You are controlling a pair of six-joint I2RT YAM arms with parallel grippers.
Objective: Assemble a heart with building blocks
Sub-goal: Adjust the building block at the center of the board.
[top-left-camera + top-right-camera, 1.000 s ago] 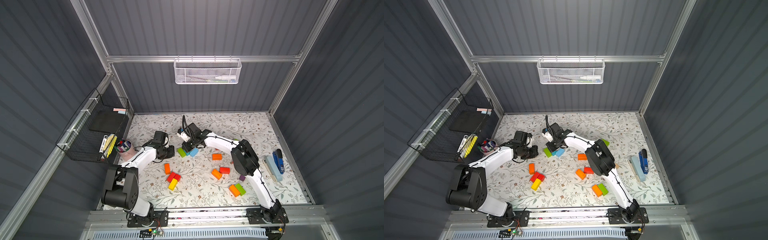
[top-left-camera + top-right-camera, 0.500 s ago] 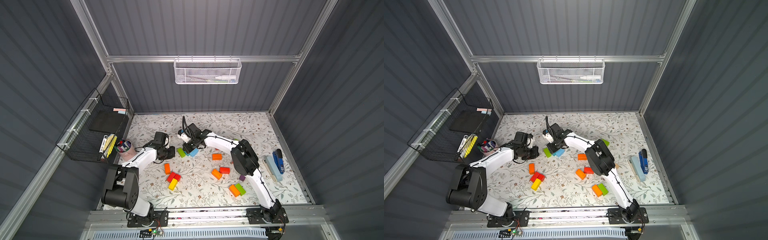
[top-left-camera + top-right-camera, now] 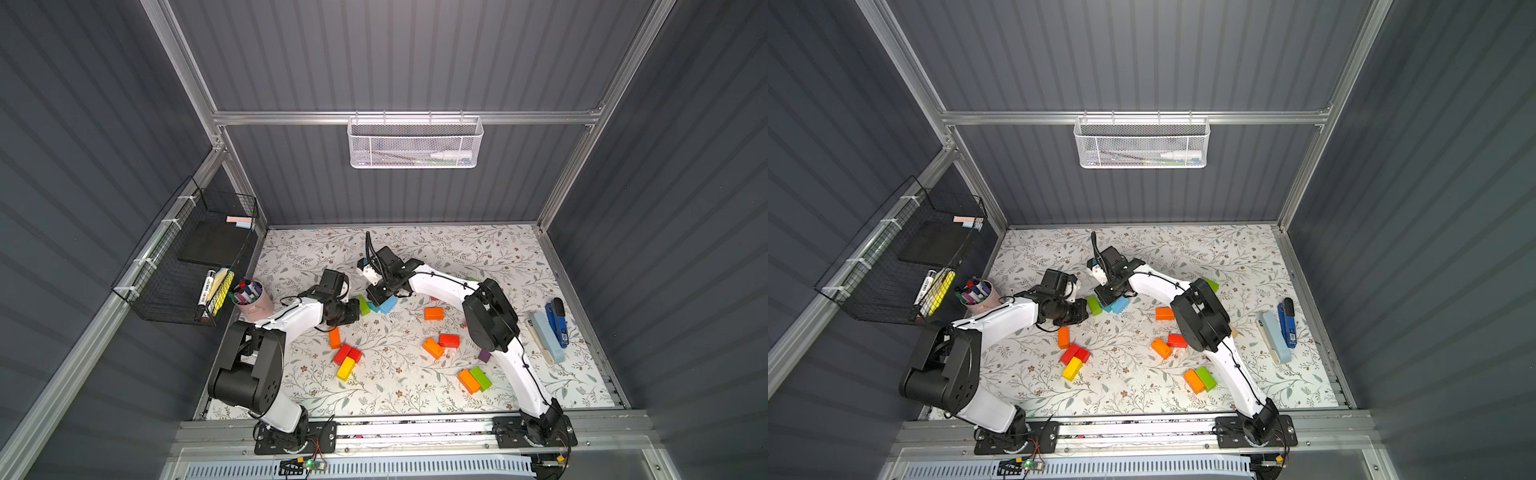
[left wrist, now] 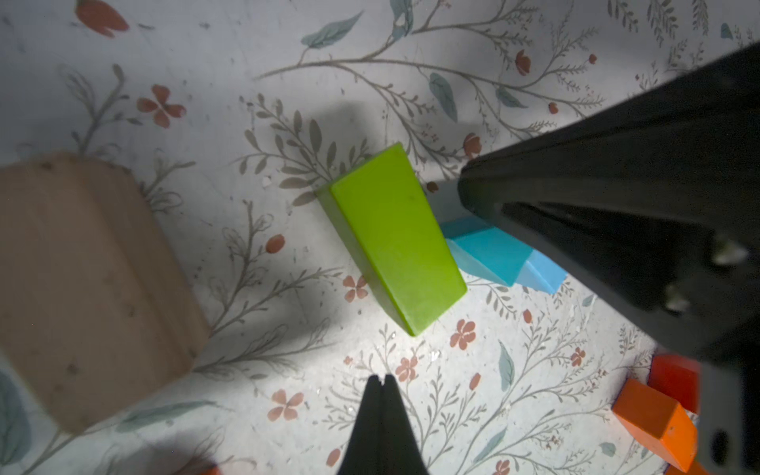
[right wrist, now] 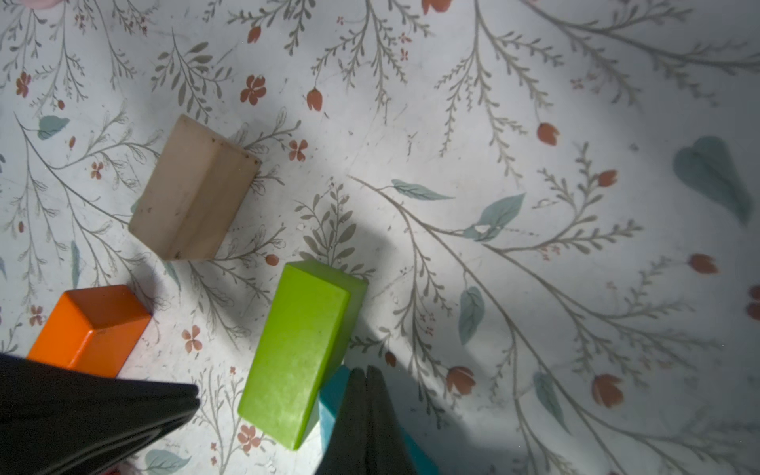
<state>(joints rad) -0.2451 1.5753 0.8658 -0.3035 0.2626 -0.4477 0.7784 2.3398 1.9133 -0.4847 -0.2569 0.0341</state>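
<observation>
A tan block [image 5: 193, 193], covered by the left arm [image 3: 297, 316] in both top views, is shown upper left in the right wrist view, near the central green block [image 5: 300, 349]. The left gripper [image 4: 382, 384] and right gripper [image 5: 366, 378] are seen pressed shut, empty. No block is found moved since a second ago.

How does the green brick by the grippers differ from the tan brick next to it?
The green brick is glossy paint; the tan brick is bare wood. The green brick has a teal block against its side; the tan brick touches nothing. The shut right gripper is beside the green brick, clear of the tan brick. Both lie flat.
</observation>
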